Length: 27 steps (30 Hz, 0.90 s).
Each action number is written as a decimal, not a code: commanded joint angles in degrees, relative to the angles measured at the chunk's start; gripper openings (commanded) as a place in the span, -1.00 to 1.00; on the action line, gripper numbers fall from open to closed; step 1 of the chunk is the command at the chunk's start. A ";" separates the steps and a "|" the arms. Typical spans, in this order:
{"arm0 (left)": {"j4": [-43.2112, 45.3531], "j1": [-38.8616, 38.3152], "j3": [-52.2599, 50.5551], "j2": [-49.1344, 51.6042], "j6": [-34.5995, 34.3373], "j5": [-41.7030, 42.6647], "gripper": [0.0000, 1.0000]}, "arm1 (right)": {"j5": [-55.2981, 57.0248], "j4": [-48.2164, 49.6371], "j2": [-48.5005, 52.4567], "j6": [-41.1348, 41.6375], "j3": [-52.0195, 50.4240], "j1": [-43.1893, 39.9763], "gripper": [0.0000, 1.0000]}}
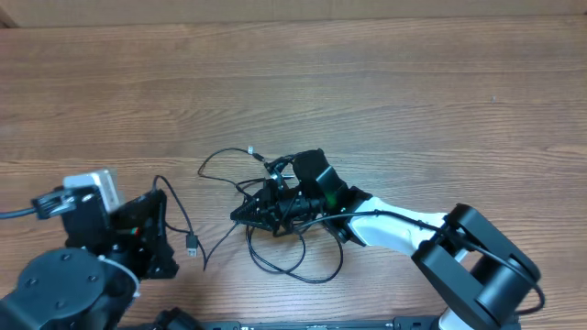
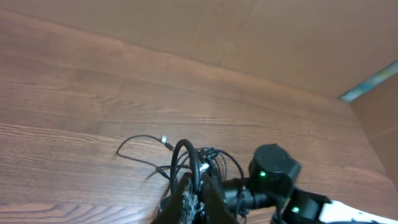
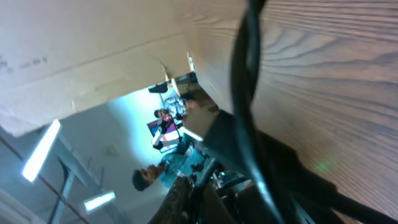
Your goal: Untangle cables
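Several thin black cables (image 1: 275, 197) lie tangled at the table's middle, with a loose strand ending in a small plug (image 1: 251, 149). My right gripper (image 1: 249, 214) is held above the tangle. In the right wrist view its fingers (image 3: 205, 186) are shut on a black cable (image 3: 242, 74) that runs up past the lens. My left gripper (image 1: 163, 220) sits at the lower left, shut on a cable whose USB plug (image 1: 193, 243) lies beside it. In the left wrist view the fingers (image 2: 198, 196) pinch a cable loop (image 2: 180, 149), with the tangle (image 2: 214, 158) well below.
The wooden table (image 1: 413, 101) stretches far back and right. A cardboard wall (image 2: 280, 37) stands behind the table. The right arm's black wrist (image 2: 273, 171) with green lights faces the left gripper. The left arm's raised wrist fills the lower left corner.
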 commanded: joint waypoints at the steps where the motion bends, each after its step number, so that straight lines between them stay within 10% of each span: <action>1: 1.16 0.22 -1.42 0.26 -0.15 -1.33 -0.91 | -0.83 -1.79 -5.57 -5.29 0.20 -1.20 -0.92; 13: 2.19 0.22 -1.86 1.99 -0.17 -1.22 -0.91 | 10.58 -26.43 -15.47 -26.49 0.20 -7.65 -0.92; 27: 1.62 0.22 -1.86 13.42 0.04 7.06 -0.91 | -3.23 -36.61 -19.23 -42.62 0.20 -20.63 -0.92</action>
